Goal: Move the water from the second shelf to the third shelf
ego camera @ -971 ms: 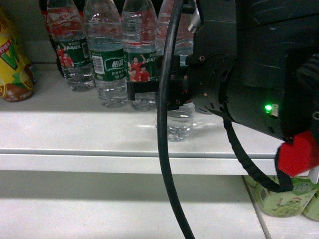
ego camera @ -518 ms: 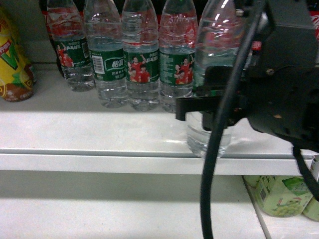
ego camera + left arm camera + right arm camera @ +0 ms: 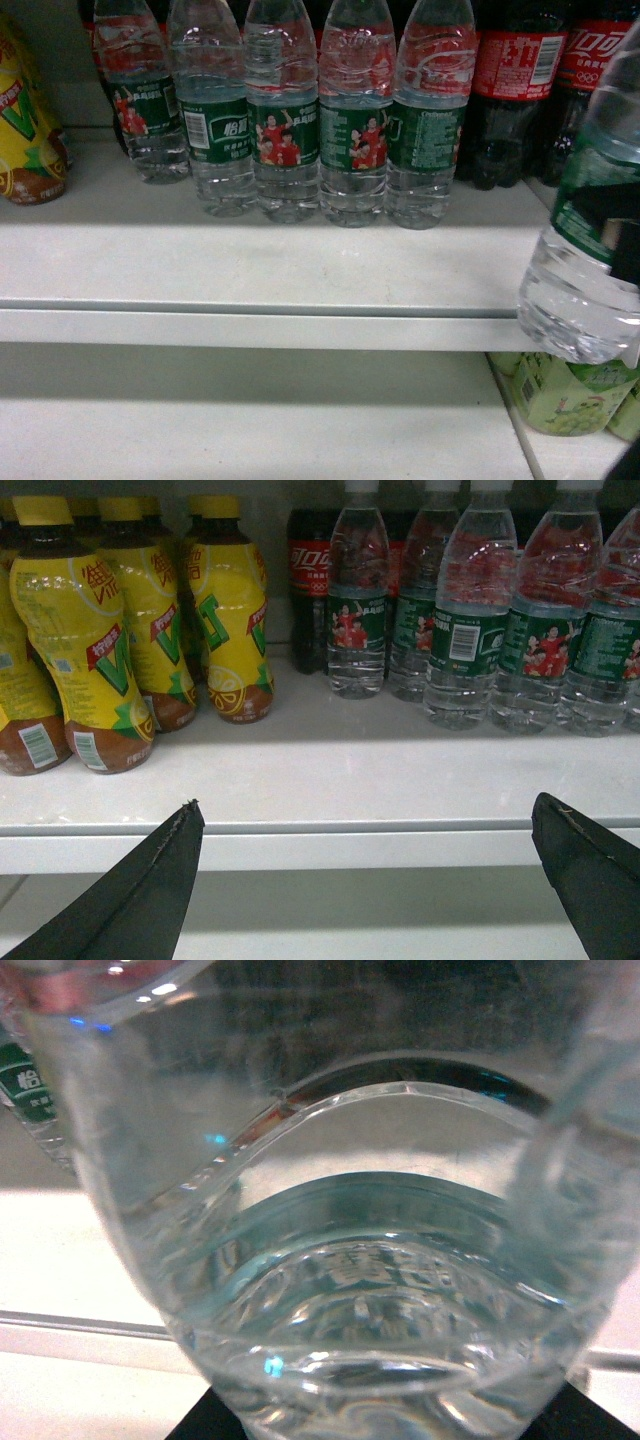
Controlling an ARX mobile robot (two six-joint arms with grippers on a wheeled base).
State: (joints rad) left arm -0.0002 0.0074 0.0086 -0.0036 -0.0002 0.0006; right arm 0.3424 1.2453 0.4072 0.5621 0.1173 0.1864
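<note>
Here, the right gripper (image 3: 385, 1422) shows only as a dark edge at the bottom of the right wrist view, pressed close against the water (image 3: 370, 1260), whose clear ribbed body fills nearly that whole view; its fingers are clamped on the bottle. In the head view this water bottle (image 3: 590, 250) sits at the far right, tilted, off the shelf and out in front of the shelf's front edge, its base overlapping the lip, with a dark shape across its green label. The left gripper (image 3: 385, 880) is spread wide and holds nothing; its 2 black fingertips (image 3: 150, 890) point up at the lower corners of the left wrist view, in front of the white shelf (image 3: 250, 270). On that shelf stands a row of 5 green-labelled water bottles (image 3: 355, 120) with red-shirted figures on the wrap. To their right stand dark cola bottles (image 3: 515, 90) with red labels. At the left end stand yellow-labelled drink bottles (image 3: 225, 610) holding brown liquid. Below the shelf, at lower right, pale green drink bottles (image 3: 565, 400) show partly.
</note>
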